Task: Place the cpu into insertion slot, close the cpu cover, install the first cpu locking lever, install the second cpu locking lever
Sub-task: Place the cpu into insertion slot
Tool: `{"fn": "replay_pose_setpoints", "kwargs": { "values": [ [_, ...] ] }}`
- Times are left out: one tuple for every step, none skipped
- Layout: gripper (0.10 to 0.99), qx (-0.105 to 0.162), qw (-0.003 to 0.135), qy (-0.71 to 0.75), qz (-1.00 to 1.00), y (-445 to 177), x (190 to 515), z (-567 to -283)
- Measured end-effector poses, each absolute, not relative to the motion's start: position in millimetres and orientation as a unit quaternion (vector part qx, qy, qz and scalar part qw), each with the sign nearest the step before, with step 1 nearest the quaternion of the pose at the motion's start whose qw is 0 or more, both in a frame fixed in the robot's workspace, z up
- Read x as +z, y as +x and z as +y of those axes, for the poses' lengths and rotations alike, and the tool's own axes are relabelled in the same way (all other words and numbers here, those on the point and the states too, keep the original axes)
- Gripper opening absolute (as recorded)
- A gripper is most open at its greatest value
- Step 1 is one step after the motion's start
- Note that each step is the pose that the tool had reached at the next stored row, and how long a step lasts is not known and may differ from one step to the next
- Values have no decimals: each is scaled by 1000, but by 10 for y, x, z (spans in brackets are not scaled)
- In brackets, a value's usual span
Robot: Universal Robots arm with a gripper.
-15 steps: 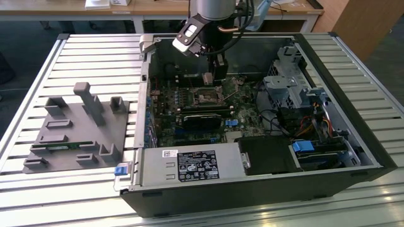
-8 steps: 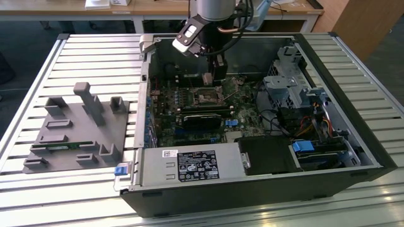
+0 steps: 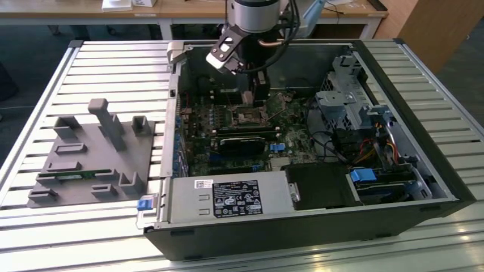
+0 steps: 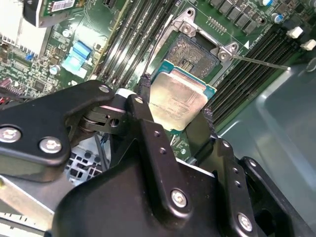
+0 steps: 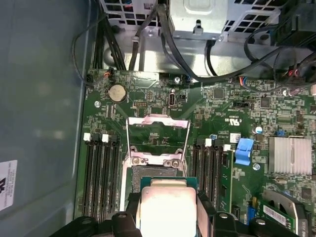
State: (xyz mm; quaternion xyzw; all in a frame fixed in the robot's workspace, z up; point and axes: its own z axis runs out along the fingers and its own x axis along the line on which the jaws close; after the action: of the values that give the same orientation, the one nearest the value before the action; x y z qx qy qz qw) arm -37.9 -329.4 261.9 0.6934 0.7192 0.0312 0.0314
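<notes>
First step in hand: we see the end effector (image 4: 177,98) clamped on the cpu (image 4: 180,103), the open insertion slot (image 4: 195,54) just ahead of it and the cpu cover (image 5: 158,120) raised; seating, we judge, needs square alignment.

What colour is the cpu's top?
The cpu is silver-grey, green-edged; clearest in the second wrist view.

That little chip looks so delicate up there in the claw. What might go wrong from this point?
The gripper pinches the chip only by two edges, so it might slip or tilt. The chip is not yet in the socket; lowered skewed, it could catch the rim or harm the contacts. The open cover stands close by, and the fingers might knock it.
</notes>
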Motion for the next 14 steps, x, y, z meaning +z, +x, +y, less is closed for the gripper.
{"fn": "replay_pose_setpoints", "kwargs": {
  "values": [
    [537, 31, 31, 693, 720, -380, 2602, -3293],
    [537, 31, 31, 692, 720, -381, 2582, -3292],
    [537, 31, 31, 692, 720, -381, 2567, -3290],
    [537, 31, 31, 692, 720, -381, 2559, -3290],
    [537, 31, 31, 692, 720, -381, 2553, -3289],
    [537, 31, 31, 692, 720, -381, 2549, -3289],
    [537, 31, 31, 692, 720, -381, 2546, -3289],
    [537, 31, 31, 692, 720, -381, 2543, -3289],
    [537, 31, 31, 692, 720, -381, 2541, -3290],
    [537, 31, 31, 692, 720, -381, 2537, -3289],
    [537, 31, 31, 692, 720, -381, 2532, -3289],
    [537, 31, 31, 692, 720, -381, 2529, -3289],
    [537, 31, 31, 692, 720, -381, 2525, -3289],
    [537, 31, 31, 692, 720, -381, 2522, -3289]
  ]
}}
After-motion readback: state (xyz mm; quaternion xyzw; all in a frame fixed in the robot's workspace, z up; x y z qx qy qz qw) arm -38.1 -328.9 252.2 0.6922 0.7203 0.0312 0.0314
